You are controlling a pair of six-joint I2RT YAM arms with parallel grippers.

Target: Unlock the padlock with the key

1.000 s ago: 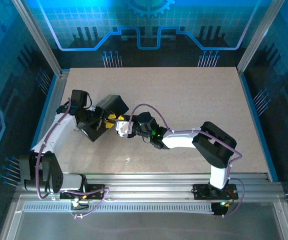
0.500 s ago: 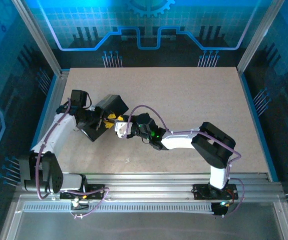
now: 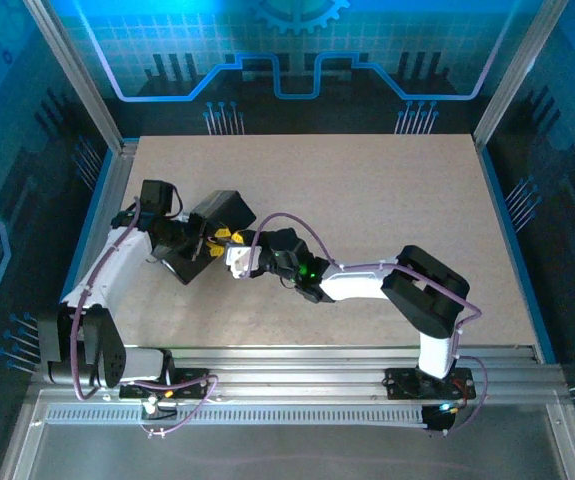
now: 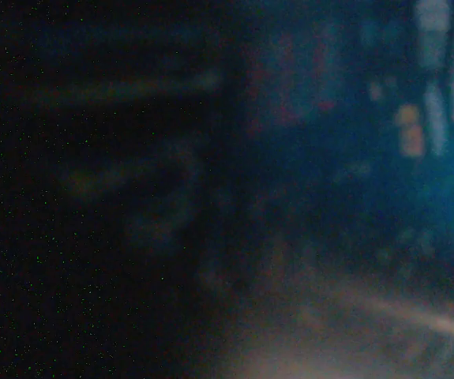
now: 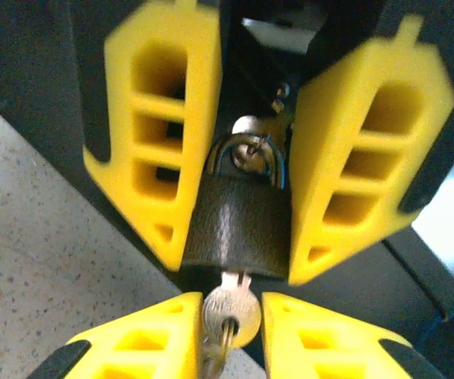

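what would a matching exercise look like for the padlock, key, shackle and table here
Things:
A padlock
B key
C shackle
D table

Descriptions:
1 speckled beige, lower left of the right wrist view
2 dark body, between the upper yellow fingers
3 thin silvery loop, closed
4 silvery, pushed into the padlock's underside

Pairs: A-2, B-4, C-3, D-1
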